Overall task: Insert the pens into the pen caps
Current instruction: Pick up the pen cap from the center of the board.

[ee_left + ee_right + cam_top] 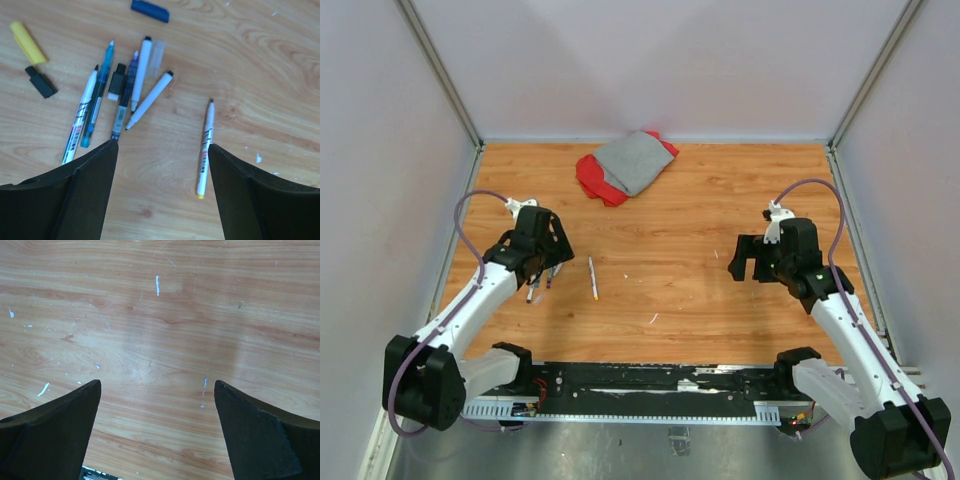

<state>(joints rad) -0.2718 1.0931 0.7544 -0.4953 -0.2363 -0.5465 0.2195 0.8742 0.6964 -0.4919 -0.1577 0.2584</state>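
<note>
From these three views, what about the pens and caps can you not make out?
- Top external view: the left hand covers most of the pen cluster; the caps are too small to see there.
- Left wrist view: a finger cuts off the lower ends of the white pen and the dark pen; barrel print is blurred.
- Right wrist view: no pen or cap in frame.

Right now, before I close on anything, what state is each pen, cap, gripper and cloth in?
Thin white pen with yellow end: uncapped, lying alone.
Five clustered thin pens: uncapped, lying flat, some touching.
Yellow plastic cap: off, lying loose.
Black blocky cap: off, lying loose.
Dark blue cap: off, lying loose.
Left gripper: open, empty.
Right gripper: open, empty.
Grey and red cloth: crumpled.
</note>
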